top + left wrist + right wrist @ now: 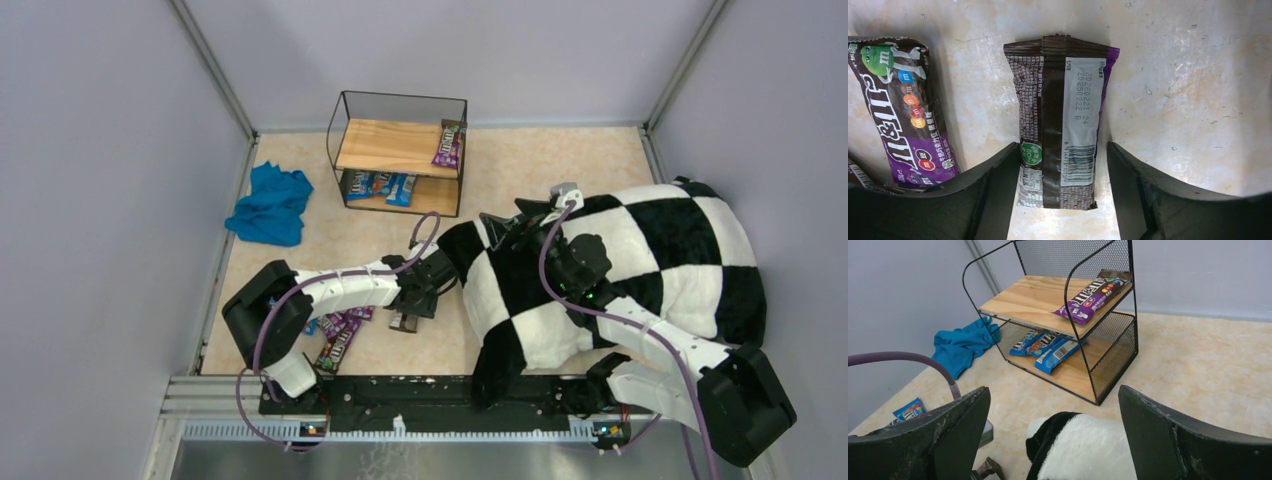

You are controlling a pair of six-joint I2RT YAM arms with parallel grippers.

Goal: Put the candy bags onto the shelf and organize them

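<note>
A dark brown candy bag (1060, 125) lies printed back up on the table, between the fingers of my open left gripper (1063, 150), which sits low over its near end (406, 320). A purple candy bag (903, 115) lies just left of it, among several bags (338, 335) beside the left arm. The wire shelf (400, 150) stands at the back, with one purple bag (1093, 295) on its top board and blue bags (1048, 347) on its lower board. My right gripper (1053, 390) is open and empty above the pillow's corner (1083, 450).
The black-and-white checkered pillow (620, 270) covers the right half of the table under the right arm. A teal-blue cloth (270, 205) lies at the left, near the shelf. One blue bag (908, 410) lies on the table by the left arm's cable.
</note>
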